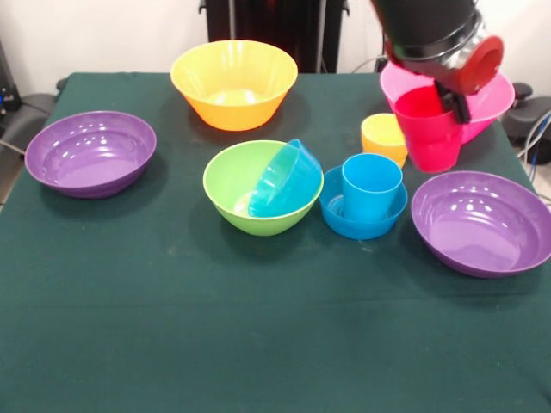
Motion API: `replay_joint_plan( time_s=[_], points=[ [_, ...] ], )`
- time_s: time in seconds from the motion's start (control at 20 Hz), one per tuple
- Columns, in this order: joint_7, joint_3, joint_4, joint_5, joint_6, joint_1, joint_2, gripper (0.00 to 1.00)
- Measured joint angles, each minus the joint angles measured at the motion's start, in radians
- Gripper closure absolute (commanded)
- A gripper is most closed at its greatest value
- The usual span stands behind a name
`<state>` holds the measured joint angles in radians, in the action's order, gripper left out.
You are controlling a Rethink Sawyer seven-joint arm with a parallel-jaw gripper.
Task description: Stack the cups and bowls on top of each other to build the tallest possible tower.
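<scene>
Gripper (449, 101) clamped on red cup's (428, 129) rim, held aloft near table's (172, 344) far right corner, beside yellow cup (384, 136). Blue cup (371, 185) upright in small blue bowl (363, 215) mid-table, probable tower base.

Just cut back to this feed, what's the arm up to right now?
The gripper holds the red cup lifted above the table, in front of the pink bowl. The blue cup stands in a small blue bowl. Another blue bowl lies tilted inside the green bowl. The yellow cup, orange bowl and both purple bowls sit unstacked.
</scene>
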<state>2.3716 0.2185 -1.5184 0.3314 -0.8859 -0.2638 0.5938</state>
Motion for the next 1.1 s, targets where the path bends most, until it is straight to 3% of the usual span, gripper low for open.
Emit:
replay_joint_plan(
  time_s=[0.6,1.1],
  points=[
    [0.000,-0.051,-0.145,0.038,0.000,0.115,0.137,1.00],
    [0.000,-0.111,-0.225,0.037,0.019,0.132,0.223,1.00]
  ],
)
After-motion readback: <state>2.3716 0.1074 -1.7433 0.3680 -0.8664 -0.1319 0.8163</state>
